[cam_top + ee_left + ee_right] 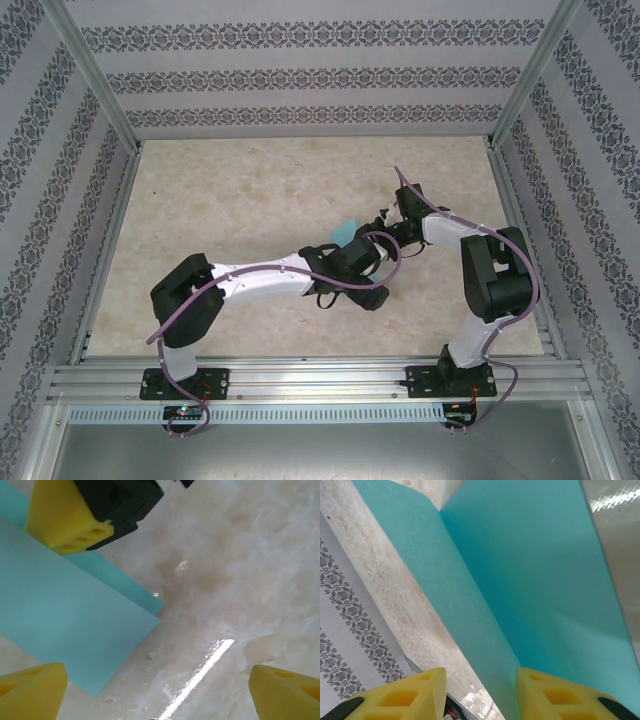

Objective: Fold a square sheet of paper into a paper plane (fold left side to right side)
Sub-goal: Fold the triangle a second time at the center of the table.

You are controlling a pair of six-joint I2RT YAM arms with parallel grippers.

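Top view: the paper point(347, 228) sits on the table point(250, 200). It looks thin, light and floppy, so pinch a free edge. Left wrist: the left gripper point(157, 695) is spread wide and empty, paper just inside one fingertip. Right wrist: the right gripper point(480, 695) is partly apart, one finger against the folded paper, nothing clamped.

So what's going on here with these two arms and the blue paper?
It's a paper-folding job. A light turquoise sheet of paper lies on the marbled table, already doubled over, with one layer's edge showing past the other. The left gripper hangs low over the table beside it, jaws wide open, holding nothing. The right gripper is at the paper with its jaws partly open, and one yellow finger appears to rest on the sheet. There's no plane shape yet.
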